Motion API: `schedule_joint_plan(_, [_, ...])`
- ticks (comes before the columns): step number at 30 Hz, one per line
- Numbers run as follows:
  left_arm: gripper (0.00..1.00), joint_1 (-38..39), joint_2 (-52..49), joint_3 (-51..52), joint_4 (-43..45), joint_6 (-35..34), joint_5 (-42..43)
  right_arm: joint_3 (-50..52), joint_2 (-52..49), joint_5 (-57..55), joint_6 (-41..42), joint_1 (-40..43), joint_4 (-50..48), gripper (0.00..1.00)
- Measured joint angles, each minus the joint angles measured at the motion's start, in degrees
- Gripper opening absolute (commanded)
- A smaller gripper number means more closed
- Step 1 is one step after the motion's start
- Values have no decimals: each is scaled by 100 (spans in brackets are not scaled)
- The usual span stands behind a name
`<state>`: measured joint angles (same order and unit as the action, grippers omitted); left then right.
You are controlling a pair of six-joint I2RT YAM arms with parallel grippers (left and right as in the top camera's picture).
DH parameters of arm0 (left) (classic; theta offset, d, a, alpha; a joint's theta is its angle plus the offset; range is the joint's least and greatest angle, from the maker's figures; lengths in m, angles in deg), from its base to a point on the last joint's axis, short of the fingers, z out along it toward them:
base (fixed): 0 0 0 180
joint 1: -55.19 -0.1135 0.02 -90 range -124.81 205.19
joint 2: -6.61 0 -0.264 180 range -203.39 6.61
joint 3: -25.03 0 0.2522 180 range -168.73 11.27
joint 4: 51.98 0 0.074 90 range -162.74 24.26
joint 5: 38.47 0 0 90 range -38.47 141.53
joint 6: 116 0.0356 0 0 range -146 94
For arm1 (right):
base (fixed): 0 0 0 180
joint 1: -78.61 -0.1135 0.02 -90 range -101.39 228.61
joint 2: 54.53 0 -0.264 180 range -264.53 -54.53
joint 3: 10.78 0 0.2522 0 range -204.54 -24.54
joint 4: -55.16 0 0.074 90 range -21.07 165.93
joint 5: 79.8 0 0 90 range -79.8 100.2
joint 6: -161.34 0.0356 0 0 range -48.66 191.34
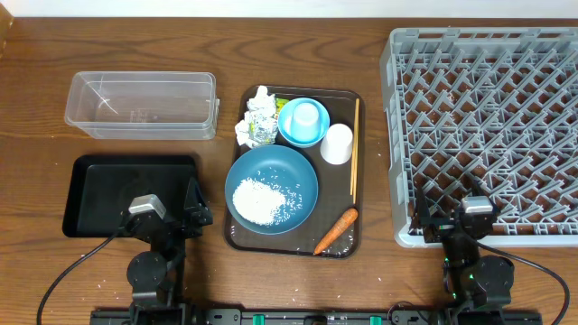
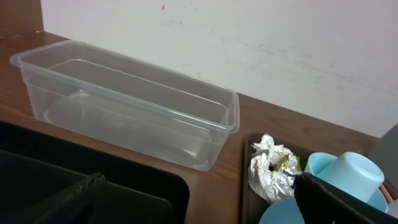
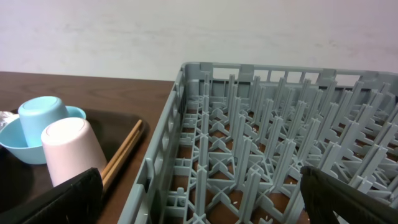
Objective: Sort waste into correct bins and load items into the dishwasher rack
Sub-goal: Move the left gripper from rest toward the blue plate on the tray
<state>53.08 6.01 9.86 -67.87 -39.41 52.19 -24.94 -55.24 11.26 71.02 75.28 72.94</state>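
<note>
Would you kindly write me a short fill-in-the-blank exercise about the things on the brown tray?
1. The heap of white rice lies on the large blue ____.
2. A light blue cup stands upside down in the small light blue ____.
3. The only orange thing on the brown tray is the ____.
Missing words: plate; bowl; carrot.

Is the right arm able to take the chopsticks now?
Probably yes: the chopsticks lie along the tray's right edge with nothing on top; only the white cup stands close beside them.
</note>
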Motion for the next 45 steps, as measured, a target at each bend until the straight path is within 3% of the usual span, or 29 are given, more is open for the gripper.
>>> schedule_joint_plan(33, [97,0,0,0,2,-13,17,2,0,0,0,0,0,99])
schedule_joint_plan(38, [97,0,2,0,42,-935,535,2,0,0,0,0,0,99])
schedule_joint_plan(45, [97,0,-2,0,205,-2730,2223,2,0,0,0,0,0,99])
